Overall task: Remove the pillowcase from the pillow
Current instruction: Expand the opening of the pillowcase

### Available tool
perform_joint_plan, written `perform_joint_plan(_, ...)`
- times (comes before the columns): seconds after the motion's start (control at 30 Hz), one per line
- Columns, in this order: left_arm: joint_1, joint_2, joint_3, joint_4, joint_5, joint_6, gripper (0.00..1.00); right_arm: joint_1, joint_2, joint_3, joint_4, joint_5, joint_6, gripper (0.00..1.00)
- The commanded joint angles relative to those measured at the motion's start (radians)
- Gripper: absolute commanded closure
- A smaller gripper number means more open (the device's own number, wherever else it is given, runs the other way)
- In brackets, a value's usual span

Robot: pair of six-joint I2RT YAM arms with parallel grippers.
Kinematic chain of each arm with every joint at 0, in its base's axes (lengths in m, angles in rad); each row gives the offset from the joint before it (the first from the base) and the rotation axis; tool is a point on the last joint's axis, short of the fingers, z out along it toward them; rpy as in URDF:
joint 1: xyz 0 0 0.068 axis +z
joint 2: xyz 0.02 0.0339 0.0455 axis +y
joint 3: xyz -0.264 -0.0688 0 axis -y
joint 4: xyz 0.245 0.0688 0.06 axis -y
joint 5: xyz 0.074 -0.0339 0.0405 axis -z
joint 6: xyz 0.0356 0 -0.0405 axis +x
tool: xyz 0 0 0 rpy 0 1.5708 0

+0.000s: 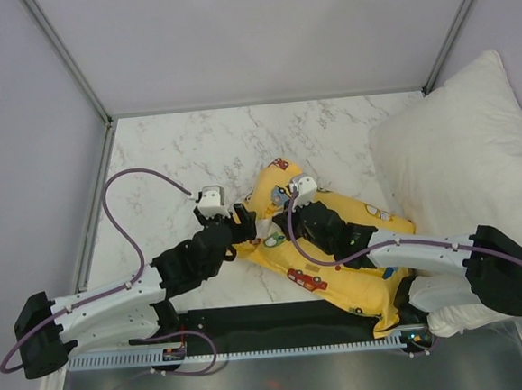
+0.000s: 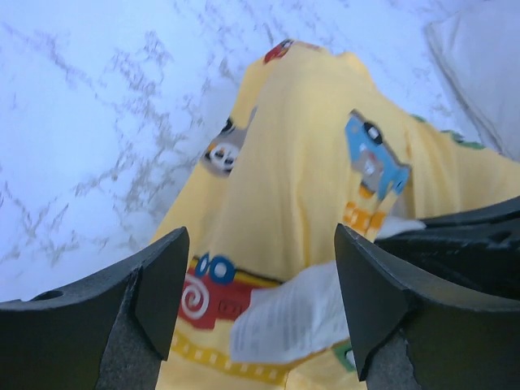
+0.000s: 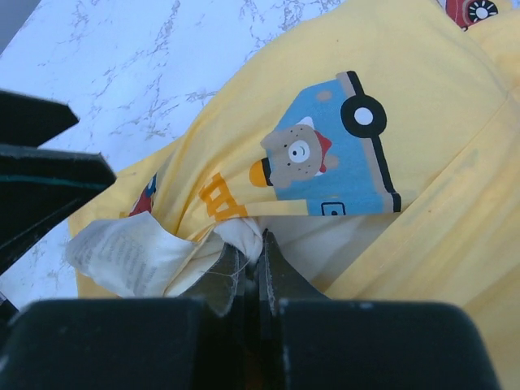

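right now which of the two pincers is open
The left pincer: its fingers stand wide apart over the pillowcase, while the right pincer is pressed shut.

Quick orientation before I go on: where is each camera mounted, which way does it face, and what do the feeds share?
Top external: fixed above and behind the arms, looking down on the table; both arms show, and the left pincer and right pincer meet at the pillowcase.
Left wrist: looks forward between its open left pincer at the pillowcase.
Right wrist: looks along its shut right pincer, nipping pale cloth.
Shared: both wrist views show the white label and blue car print.
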Motion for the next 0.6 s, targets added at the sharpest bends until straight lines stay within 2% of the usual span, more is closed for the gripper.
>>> perform_joint_plan(0.0, 0.034, 0.034, 0.057, 0.255, 0.083, 0.309, 0.21, 0.029, -0.038, -0.037, -0.069, 0.063, -0.008, 1.00)
perform_joint_plan(0.07, 0.048, 0.111, 0.098, 0.306, 0.139, 0.388, 0.20, 0.040, -0.041, -0.038, -0.071, 0.063, -0.005, 1.00)
perform_joint_plan(0.13, 0.054, 0.156, 0.131, 0.323, 0.137, 0.458, 0.20, 0.054, -0.046, -0.040, -0.069, 0.063, -0.004, 1.00)
perform_joint_plan(0.23, 0.080, 0.236, 0.167, 0.377, 0.250, 0.533, 0.20, 0.066, -0.051, -0.041, -0.071, 0.065, 0.006, 1.00)
perform_joint_plan(0.33, 0.094, 0.308, 0.238, 0.300, 0.321, 0.555, 0.21, 0.075, -0.058, -0.040, -0.079, 0.071, 0.010, 1.00)
perform_joint_plan(0.57, 0.109, 0.325, 0.273, 0.176, 0.433, 0.580, 0.23, 0.077, -0.106, -0.041, -0.108, 0.092, 0.009, 1.00)
